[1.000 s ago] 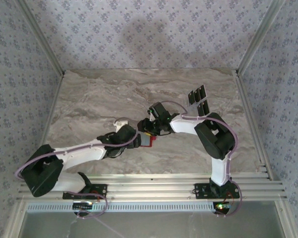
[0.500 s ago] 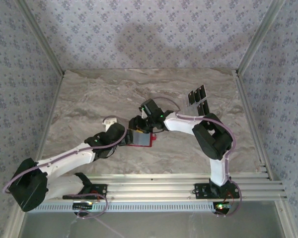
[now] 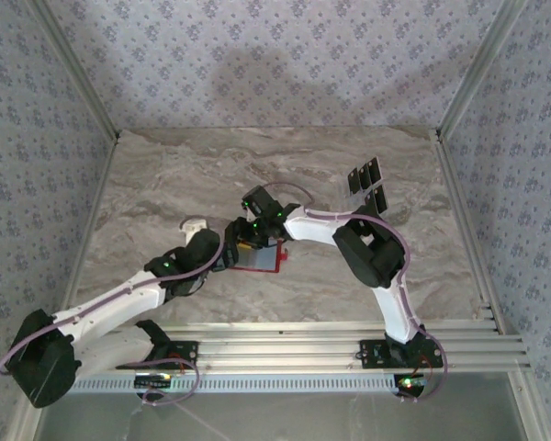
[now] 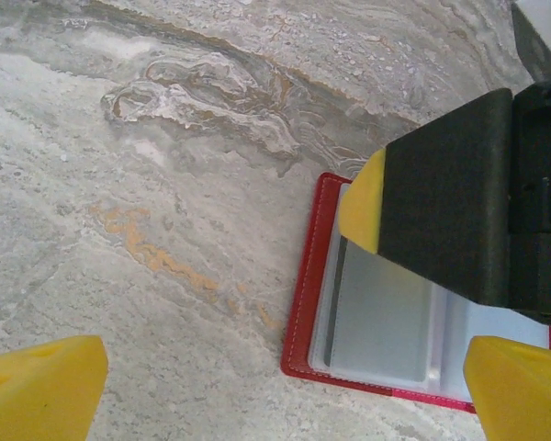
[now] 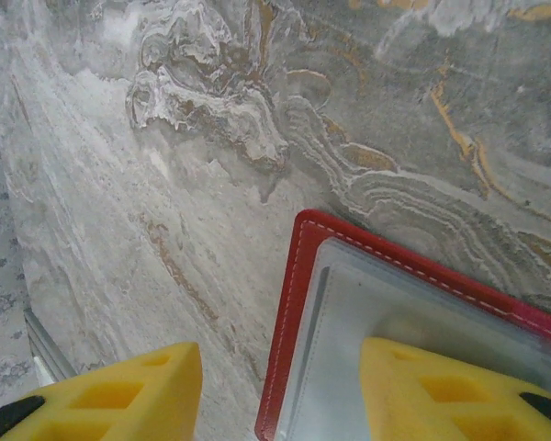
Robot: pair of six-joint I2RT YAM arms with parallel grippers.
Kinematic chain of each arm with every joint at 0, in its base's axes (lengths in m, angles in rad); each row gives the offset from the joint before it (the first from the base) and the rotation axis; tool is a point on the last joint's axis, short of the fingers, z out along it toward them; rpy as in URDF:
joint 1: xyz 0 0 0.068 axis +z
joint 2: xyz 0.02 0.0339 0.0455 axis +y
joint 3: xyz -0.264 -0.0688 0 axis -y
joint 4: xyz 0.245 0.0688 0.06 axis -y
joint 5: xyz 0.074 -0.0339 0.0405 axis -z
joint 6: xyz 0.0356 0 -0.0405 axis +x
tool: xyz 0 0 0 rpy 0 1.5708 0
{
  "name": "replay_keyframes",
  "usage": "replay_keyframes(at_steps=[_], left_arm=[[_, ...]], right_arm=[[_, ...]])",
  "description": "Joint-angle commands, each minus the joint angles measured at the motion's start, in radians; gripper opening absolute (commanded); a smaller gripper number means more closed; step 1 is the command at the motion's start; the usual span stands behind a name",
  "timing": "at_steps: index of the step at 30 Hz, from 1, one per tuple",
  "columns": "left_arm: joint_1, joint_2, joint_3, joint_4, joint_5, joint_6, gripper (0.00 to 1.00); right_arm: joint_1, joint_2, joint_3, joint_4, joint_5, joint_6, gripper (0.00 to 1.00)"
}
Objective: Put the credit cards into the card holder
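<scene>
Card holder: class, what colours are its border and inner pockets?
The card holder: red border, pale stitching, light grey pockets; best in the right wrist view.

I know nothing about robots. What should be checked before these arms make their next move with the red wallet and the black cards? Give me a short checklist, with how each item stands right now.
1. Red folding wallet lies open, grey pockets up: ok.
2. Left gripper wide open and empty: ok.
3. Right gripper carries a card: not ok. Its jaws are apart with no card between them, and one finger is over a grey pocket.
4. Small black striped cards close to the wallet: not ok. They lie apart from it, at the far right of the marble table.
5. A card already sits in a pocket: not ok.
</scene>
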Motion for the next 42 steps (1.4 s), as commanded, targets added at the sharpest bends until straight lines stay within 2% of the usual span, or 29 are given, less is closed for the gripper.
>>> replay_keyframes(at_steps=[1,4,9,16,22,30,38,42], left_arm=[[0.014,-0.017,-0.011,-0.039,-0.003,-0.016,1.00],[0.030,-0.004,-0.011,-0.037,0.024,-0.012,1.00],[0.052,0.050,-0.001,-0.014,0.075,0.008,1.00],[0.086,0.193,0.062,0.026,0.150,0.068,1.00],[0.144,0.299,0.107,0.062,0.214,0.112,1.00],[0.167,0.370,0.144,0.077,0.244,0.127,1.00],[0.167,0.421,0.161,0.085,0.248,0.119,1.00],[0.166,0.441,0.170,0.085,0.251,0.123,1.00]], right_arm=[[0.005,0.022,0.034,-0.063,0.008,-0.006,0.51],[-0.004,-0.007,0.046,-0.067,-0.007,-0.030,0.51],[-0.053,-0.142,0.028,-0.104,-0.001,-0.094,0.51],[-0.207,-0.342,0.009,-0.386,0.078,-0.254,0.51],[-0.375,-0.413,0.046,-0.640,0.333,-0.445,0.49],[-0.459,-0.291,0.208,-0.769,0.655,-0.621,0.45],[-0.500,-0.114,0.350,-0.797,0.796,-0.680,0.41],[-0.517,-0.054,0.405,-0.798,0.816,-0.698,0.39]])
